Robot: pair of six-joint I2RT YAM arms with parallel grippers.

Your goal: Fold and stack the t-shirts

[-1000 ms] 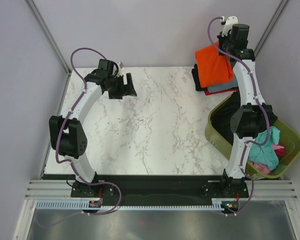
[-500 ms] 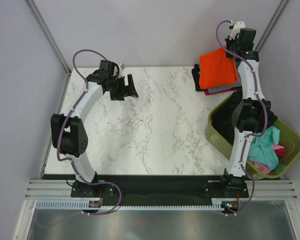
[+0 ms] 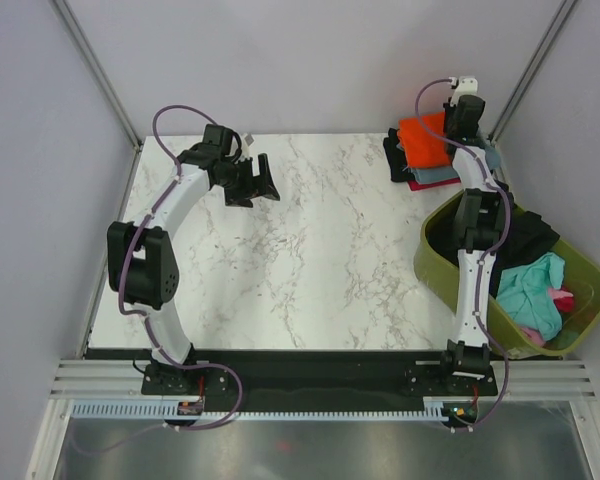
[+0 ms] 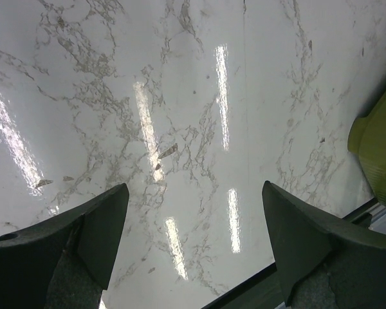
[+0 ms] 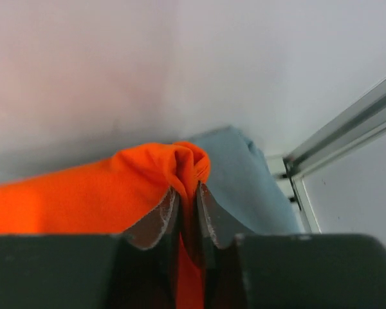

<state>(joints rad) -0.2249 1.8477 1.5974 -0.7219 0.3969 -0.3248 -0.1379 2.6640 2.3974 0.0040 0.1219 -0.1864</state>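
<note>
A folded orange t-shirt [image 3: 423, 141] lies on top of a stack of folded t-shirts at the table's back right corner, with black [image 3: 392, 160], grey-blue [image 3: 438, 174] and red [image 3: 427, 185] edges showing under it. My right gripper [image 3: 457, 131] is over the stack's far side. In the right wrist view my right gripper [image 5: 187, 194] has its jaws almost together, pinching a bunched fold of the orange t-shirt [image 5: 83, 193], with grey-blue cloth [image 5: 244, 183] just behind. My left gripper [image 3: 256, 180] hovers open over bare marble at the back left [image 4: 195, 190], holding nothing.
An olive-green basket [image 3: 432, 268] sits at the table's right edge, under the right arm. It holds a loose teal shirt [image 3: 530, 292], something pink [image 3: 558, 297] and black cloth [image 3: 528, 238]. A wall and metal frame post [image 5: 347, 138] stand close behind the stack.
The right arm carried the orange t-shirt back and down onto the stack in the corner, where it now lies smaller and flatter. The left arm shifted slightly right.
</note>
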